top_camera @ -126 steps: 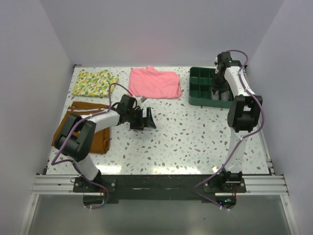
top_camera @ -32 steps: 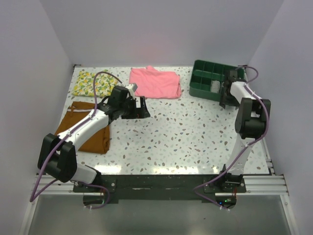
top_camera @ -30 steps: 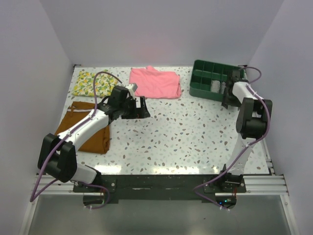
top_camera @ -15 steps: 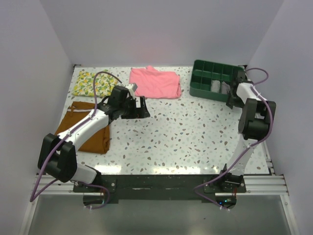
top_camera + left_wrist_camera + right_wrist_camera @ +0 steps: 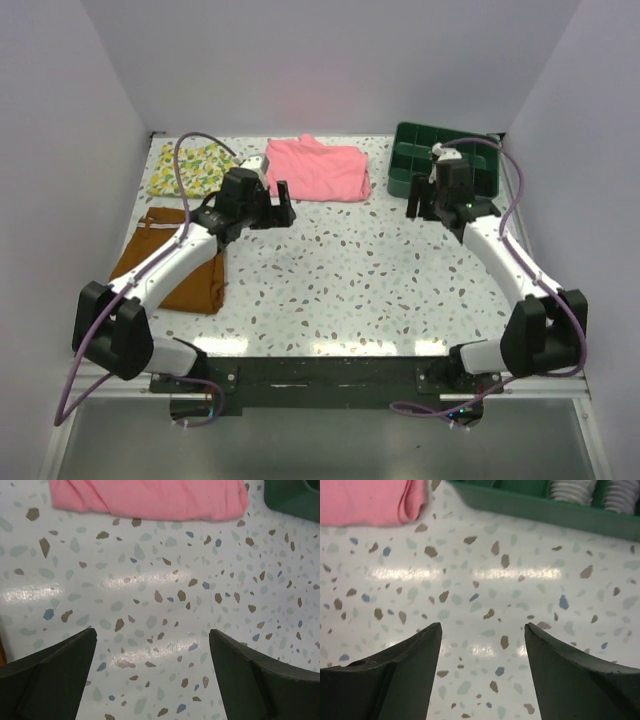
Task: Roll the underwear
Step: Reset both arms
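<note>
The underwear (image 5: 572, 487) shows as grey-and-white ribbed rolls in compartments of the green tray (image 5: 530, 507) at the top edge of the right wrist view. In the top view my right wrist hides it. My right gripper (image 5: 420, 203) (image 5: 483, 625) hovers open over bare table just left of and in front of the tray (image 5: 480, 158), with nothing between its fingers. My left gripper (image 5: 283, 198) (image 5: 152, 630) is wide open and empty, high over the table just in front of the pink garment.
A pink folded garment (image 5: 315, 168) (image 5: 150, 497) (image 5: 370, 500) lies at the back centre. A yellow floral cloth (image 5: 195, 168) is at the back left. Rust-brown shorts (image 5: 170, 260) lie along the left edge. White walls enclose the table.
My right arm has swung away from the tray's right side to its front left corner, and its jaws have widened a lot. My left gripper has shifted slightly toward the pink garment.
</note>
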### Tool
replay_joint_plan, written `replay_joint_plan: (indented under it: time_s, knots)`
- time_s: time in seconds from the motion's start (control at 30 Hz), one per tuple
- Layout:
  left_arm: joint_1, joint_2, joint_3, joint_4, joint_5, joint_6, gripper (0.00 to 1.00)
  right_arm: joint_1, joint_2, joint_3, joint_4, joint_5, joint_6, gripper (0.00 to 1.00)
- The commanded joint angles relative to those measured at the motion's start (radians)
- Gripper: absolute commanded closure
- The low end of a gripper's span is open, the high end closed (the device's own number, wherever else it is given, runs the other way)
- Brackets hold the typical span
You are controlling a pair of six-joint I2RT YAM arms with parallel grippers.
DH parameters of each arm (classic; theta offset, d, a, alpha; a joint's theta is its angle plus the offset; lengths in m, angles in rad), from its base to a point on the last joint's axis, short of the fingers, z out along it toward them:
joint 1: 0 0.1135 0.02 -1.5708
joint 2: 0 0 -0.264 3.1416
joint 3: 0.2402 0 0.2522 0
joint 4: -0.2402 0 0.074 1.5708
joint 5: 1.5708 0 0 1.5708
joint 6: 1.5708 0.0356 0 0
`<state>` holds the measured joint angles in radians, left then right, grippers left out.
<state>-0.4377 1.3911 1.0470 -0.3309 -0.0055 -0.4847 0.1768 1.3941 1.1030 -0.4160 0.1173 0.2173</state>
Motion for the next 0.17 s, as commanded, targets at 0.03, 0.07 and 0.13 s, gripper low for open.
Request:
replay_joint_plan:
  time_s: [0.03, 0.07, 0.13]
  knots:
    - [0.007, -0.102, 0.015, 0.082, -0.185, 0.061, 0.0, 0.021, -0.159, -0.219, 0.117, -0.028, 0.025, 0.24]
    - [0.007, -0.133, -0.002, 0.113, -0.194, 0.064, 0.0, 0.024, -0.206, -0.245, 0.15, -0.021, 0.03, 0.23]
    - [0.007, -0.159, -0.053, 0.144, -0.223, 0.066, 0.0, 0.024, -0.243, -0.313, 0.184, 0.001, 0.039, 0.08]
